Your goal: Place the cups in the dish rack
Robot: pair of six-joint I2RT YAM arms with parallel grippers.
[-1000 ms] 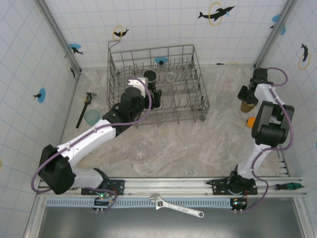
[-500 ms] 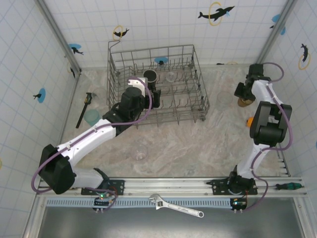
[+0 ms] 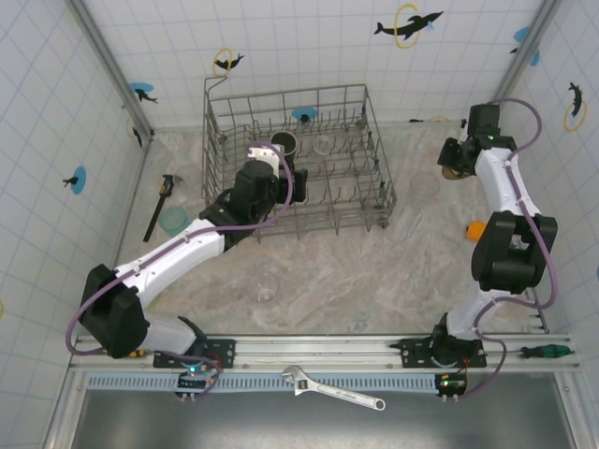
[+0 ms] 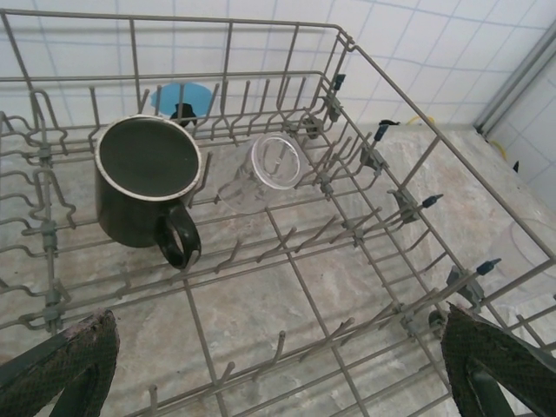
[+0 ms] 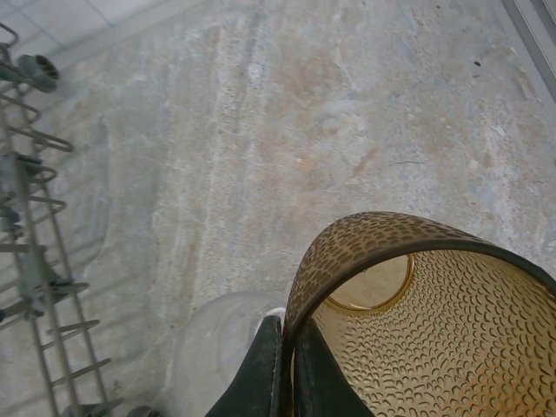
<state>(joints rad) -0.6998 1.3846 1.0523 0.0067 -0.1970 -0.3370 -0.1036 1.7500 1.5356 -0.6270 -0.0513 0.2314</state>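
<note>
Right gripper [image 5: 282, 369], jaws pinched shut on the rim of the amber tumbler [image 5: 417, 321], has swung from beside the orange ball [image 3: 475, 229] toward the back right corner over the past second, carrying the tumbler along. It hangs above the table by a clear glass [image 3: 426, 184].

Left gripper [image 4: 278, 369], fingers spread wide and holding nothing, has edged slightly further over the rack [image 3: 376, 178]. Inside the rack, a black mug [image 4: 143, 178] stands upright next to a small clear glass [image 4: 274, 162].

On the marbled stone table [image 3: 374, 271], another glass [image 3: 265, 282] stands in front of the rack, and a teal cup [image 3: 173, 220] sits at the left beside a black tool [image 3: 159, 208]. White tiled walls carry dolphin and ring stickers. A wrench [image 3: 337, 391] lies on the near ledge, and a screwdriver [image 3: 546, 351] rests at the right end of the rail.
</note>
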